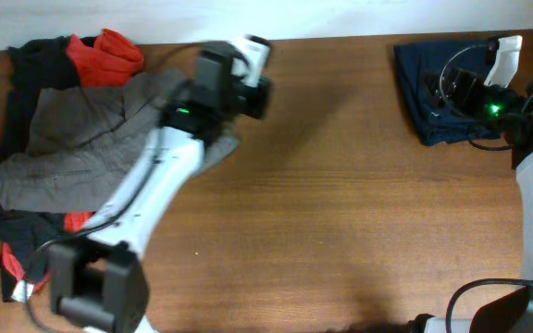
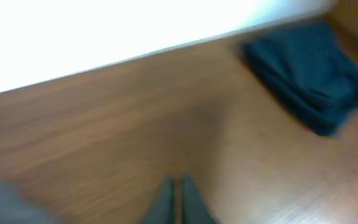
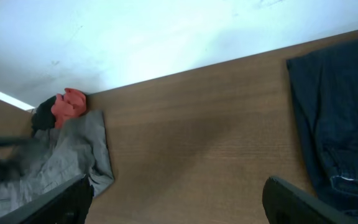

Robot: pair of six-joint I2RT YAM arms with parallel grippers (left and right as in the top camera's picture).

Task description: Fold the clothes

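I see the grey-olive shorts [image 1: 81, 148] crumpled well apart from the navy garment [image 1: 433, 97]. My left gripper [image 2: 178, 200], fingers pressed together, hovers between them, nearer the shorts. My right gripper [image 3: 176, 186] gapes wide over the navy garment.

No legible text, no labels, no brand marks, no numbers, no signs anywhere in the three views

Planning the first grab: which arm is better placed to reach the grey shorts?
Left. The left tool hangs beside the grey shorts; the right tool sits far across, over the navy garment.
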